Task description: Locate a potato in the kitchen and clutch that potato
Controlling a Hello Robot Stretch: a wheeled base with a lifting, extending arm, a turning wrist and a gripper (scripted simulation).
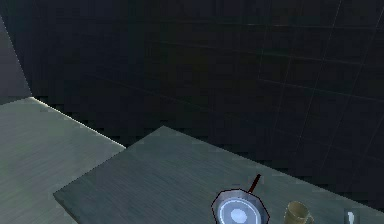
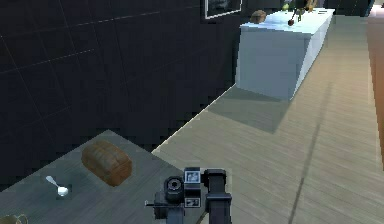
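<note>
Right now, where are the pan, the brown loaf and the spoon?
pan (image 1: 239, 211): forward view, its pale inside.
brown loaf (image 2: 107, 161): arm side view, middle of its top.
spoon (image 2: 62, 189): arm side view, its bowl.

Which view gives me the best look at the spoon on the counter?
The arm side view: the spoon lies whole on the grey counter, left of a brown loaf. In the forward view a pale sliver at the bottom right may be the same spoon.

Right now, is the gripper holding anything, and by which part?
Nothing is held: the gripper has only bare tabletop behind its far end.
</note>
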